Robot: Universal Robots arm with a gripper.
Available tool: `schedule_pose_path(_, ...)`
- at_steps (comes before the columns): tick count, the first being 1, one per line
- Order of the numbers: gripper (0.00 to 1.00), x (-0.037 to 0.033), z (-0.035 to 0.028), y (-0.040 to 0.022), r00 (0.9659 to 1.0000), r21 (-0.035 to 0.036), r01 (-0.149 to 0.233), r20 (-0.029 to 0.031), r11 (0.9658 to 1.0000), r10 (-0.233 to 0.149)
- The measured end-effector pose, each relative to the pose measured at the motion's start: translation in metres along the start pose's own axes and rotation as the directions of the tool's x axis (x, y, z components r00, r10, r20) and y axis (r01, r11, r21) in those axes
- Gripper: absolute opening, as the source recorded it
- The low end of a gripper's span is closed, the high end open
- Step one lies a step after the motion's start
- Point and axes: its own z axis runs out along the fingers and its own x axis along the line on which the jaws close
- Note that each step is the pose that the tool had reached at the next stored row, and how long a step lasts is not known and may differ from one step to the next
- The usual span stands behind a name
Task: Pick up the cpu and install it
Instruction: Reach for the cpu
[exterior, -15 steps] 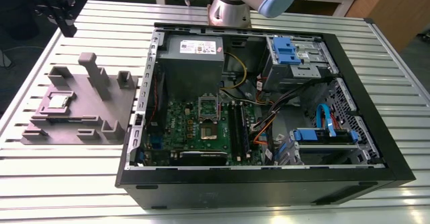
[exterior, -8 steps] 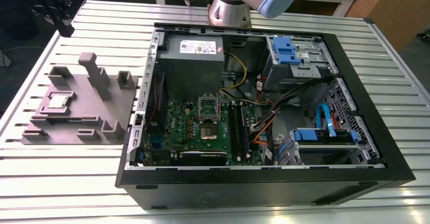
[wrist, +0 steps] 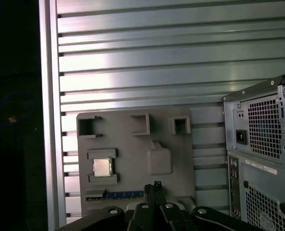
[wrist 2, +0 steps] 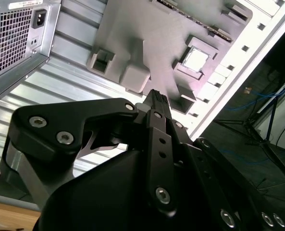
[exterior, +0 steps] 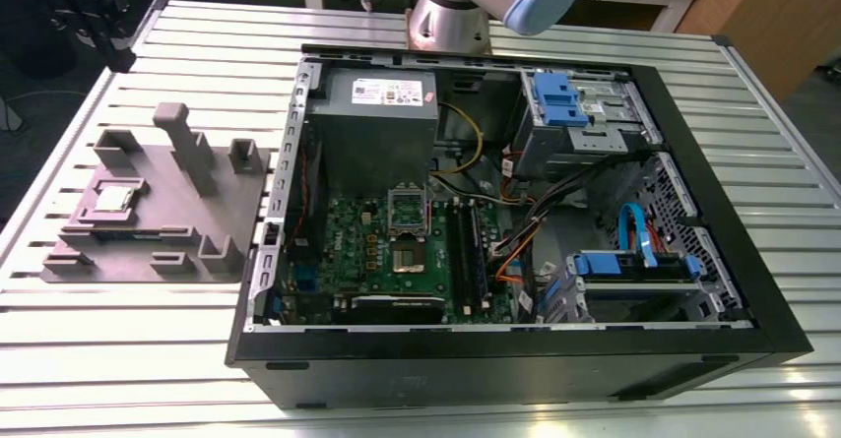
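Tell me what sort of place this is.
Probably a robotics lab bench set up for PC assembly. An opened computer case lies on a slotted aluminium table. A grey fixture beside it holds the cpu, and a robot arm rises beyond the case.

The cpu (exterior: 116, 198) is lying flat, silver-grey metal top facing up, in a square pocket of the grey holder (exterior: 177, 217). It is showing as a small square chip with a thin darker rim. In the exterior view it is sitting toward the holder's left side, well apart from the open case (exterior: 526, 369) on the exterior view's right. In both wrist views its top is catching light, and raised holder lips are bracketing two opposite edges.
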Motion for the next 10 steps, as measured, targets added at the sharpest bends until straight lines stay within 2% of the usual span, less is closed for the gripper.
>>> schedule_pose_path(10,0.10,0.0116,0.0007,-0.0009,1.0000,0.0001,0.000,-0.0001,1.0000,0.000)
